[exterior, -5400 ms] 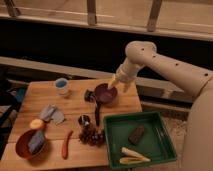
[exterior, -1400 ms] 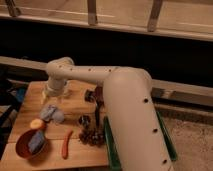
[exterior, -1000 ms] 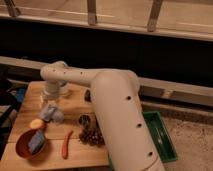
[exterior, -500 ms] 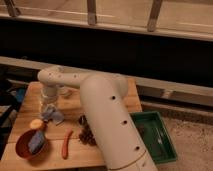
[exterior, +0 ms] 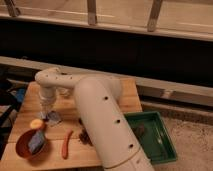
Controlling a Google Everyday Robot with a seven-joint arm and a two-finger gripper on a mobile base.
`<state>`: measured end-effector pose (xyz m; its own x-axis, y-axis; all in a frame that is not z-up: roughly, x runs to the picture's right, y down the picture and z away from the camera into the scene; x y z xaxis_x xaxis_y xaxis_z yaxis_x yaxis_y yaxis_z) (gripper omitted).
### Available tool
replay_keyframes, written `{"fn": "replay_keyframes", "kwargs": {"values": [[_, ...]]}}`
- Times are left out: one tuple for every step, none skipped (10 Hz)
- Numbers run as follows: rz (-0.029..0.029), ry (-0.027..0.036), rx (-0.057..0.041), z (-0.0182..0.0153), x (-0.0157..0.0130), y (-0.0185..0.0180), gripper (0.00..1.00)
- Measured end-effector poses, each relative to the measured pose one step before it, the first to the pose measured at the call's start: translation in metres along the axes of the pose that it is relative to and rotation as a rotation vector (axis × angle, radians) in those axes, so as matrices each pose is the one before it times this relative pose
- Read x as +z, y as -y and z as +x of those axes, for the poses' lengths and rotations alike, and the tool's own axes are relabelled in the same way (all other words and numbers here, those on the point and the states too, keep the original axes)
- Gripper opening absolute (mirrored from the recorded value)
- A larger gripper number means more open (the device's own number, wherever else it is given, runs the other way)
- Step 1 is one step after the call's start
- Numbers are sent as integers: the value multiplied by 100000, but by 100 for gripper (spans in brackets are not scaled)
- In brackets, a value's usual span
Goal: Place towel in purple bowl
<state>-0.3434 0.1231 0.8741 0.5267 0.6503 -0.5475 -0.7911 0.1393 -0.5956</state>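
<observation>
A small grey-blue towel [exterior: 53, 119] lies crumpled on the wooden table [exterior: 20, 110] at the left. My gripper [exterior: 47, 113] hangs straight down from the white arm [exterior: 95, 107], right over the towel's left edge, touching or nearly touching it. The purple bowl is hidden behind the arm.
A yellow-orange fruit [exterior: 36, 124] sits just below the towel. A brown bowl [exterior: 25, 149] holding a blue item is at the front left. An orange-red stick-shaped vegetable [exterior: 65, 145] and a dark cluster [exterior: 85, 136] lie in front. A green tray [exterior: 155, 137] stands at the right.
The arm has swung from the purple bowl at the table's middle over to the left, and the gripper has come down onto the towel.
</observation>
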Motion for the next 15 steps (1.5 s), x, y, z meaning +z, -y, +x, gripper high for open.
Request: {"fn": "replay_keyframes", "kwargs": {"values": [[-542,1301,-174,13,-395,29,5],[-907,2618,-321,2,-1045,-113,0],[-837,2311,48,-74,-1074,-16,0],[-1872,3818,342,-125,-1956,34,0],[-2274,4003,230,-217,-2340,-3,0],[-2040,3712,115,-263,-2181,0,0],[-2127,4350,350,-300,-2527,223,0],[-1837,6147,1364,-400,-3111,1023,0],[-459,3965,1593,-203,-1989,1263,0],[-218,4751,2546,-224,-2490,1739,0],[653,4898,3463,-337,-2847,2348,0],[469,4451,3299,-414,-2406,2022,0],[499,5918,4497,-654,-2960,2525,0],[431,5842,4459,-749,-2671,1961,0],[768,6086,5551,-911,-2899,2128,0]]}}
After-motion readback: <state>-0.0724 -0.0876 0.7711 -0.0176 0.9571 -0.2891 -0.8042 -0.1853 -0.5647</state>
